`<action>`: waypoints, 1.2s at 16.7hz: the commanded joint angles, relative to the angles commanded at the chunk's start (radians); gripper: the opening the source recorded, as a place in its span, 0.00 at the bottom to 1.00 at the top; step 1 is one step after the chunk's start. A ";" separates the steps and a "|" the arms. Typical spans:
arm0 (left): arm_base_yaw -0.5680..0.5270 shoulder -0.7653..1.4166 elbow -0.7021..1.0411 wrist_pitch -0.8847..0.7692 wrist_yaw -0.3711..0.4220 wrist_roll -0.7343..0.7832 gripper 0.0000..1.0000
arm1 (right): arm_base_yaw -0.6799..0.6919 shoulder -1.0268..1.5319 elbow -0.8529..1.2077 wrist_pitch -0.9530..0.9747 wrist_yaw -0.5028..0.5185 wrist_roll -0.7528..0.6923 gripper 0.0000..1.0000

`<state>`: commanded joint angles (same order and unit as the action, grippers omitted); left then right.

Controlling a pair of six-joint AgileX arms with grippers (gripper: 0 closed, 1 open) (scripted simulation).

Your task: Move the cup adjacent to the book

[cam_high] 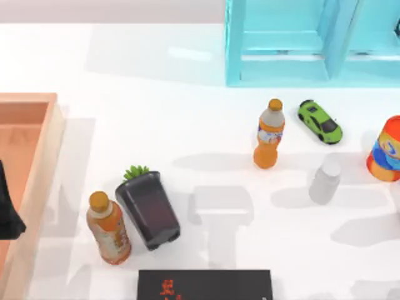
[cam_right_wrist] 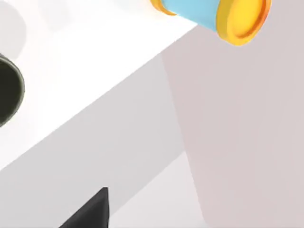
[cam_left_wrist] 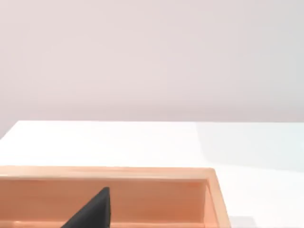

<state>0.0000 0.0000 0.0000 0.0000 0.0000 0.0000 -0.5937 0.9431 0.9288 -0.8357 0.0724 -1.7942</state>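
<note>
The cup (cam_right_wrist: 6, 90) is a small round dark olive-green shape at the edge of the right wrist view, standing on the white table some way from a blue and orange can (cam_right_wrist: 223, 14). The book (cam_high: 205, 285) is flat and black with red characters and lies at the table's front edge, in the middle. A dark part of my right gripper (cam_right_wrist: 90, 211) shows in its wrist view, apart from the cup. My left gripper (cam_high: 7, 212) hangs over the wooden tray (cam_high: 39, 156) at the far left, and a dark part of it (cam_left_wrist: 92, 211) shows in its wrist view.
A black pot with a green plant (cam_high: 148, 209) and an orange drink bottle (cam_high: 109, 228) stand just left of the book. Farther back right are another orange bottle (cam_high: 269, 134), a green toy car (cam_high: 319, 120), a grey bottle (cam_high: 325, 181) and the can (cam_high: 385, 149). A cyan shelf (cam_high: 294, 44) stands at the back.
</note>
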 joint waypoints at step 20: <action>0.000 0.000 0.000 0.000 0.000 0.000 1.00 | -0.287 0.484 0.170 -0.403 -0.071 -0.652 1.00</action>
<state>0.0000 0.0000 0.0000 0.0000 0.0000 0.0000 -0.8805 1.4269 1.0989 -1.2384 0.0011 -2.4464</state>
